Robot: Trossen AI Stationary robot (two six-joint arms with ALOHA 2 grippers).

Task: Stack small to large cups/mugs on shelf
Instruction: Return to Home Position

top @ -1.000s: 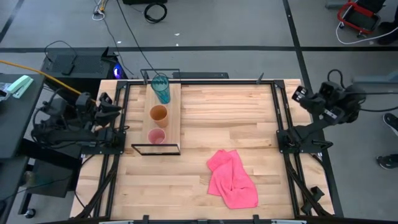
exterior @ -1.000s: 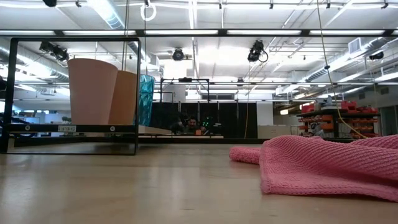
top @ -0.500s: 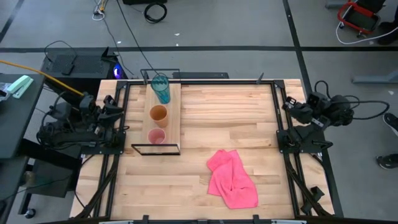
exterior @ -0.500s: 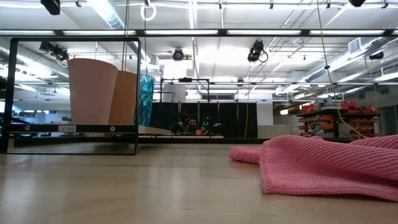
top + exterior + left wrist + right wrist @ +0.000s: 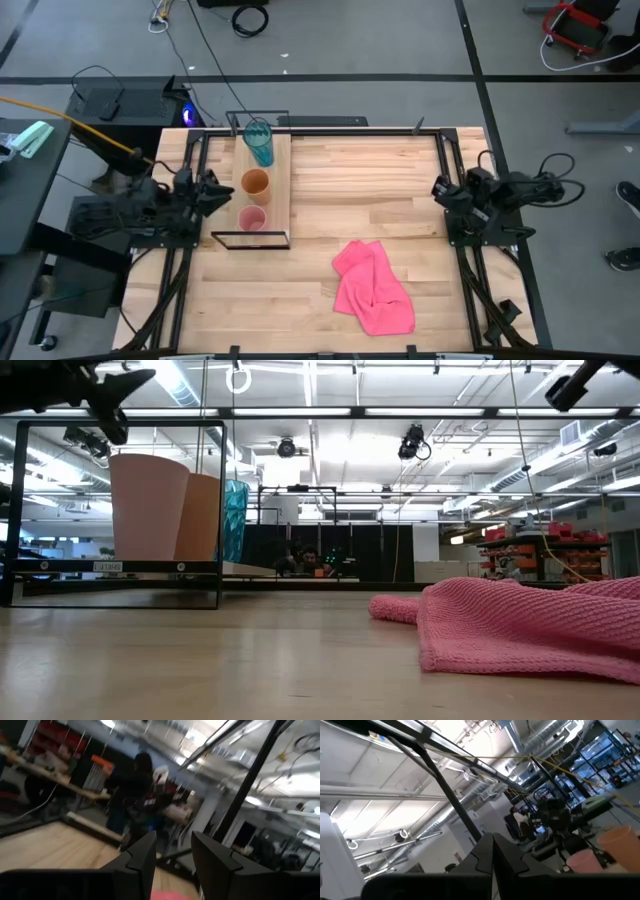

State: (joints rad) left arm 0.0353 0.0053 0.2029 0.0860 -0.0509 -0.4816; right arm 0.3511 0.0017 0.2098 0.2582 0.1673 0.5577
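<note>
A crumpled pink cloth [image 5: 373,289] lies on the pale wooden tabletop [image 5: 350,180], right of centre.

Left arm [image 5: 165,200] and right arm [image 5: 490,192]: black, blocky — black cables [image 5: 556,187] looping off (fingers [image 5: 142,857] dark, angular wedges).

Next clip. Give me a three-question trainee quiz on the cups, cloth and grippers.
1. True or false: the left gripper and the right gripper both hold nothing.
2. Which cup stands in the middle of the row on the shelf?
3. The pink cloth lies: A) on the shelf; B) on the tabletop, apart from the shelf; C) under a cup.
Key: 1 true. 2 the orange cup, between the teal cup and the pink cup. 3 B.
</note>
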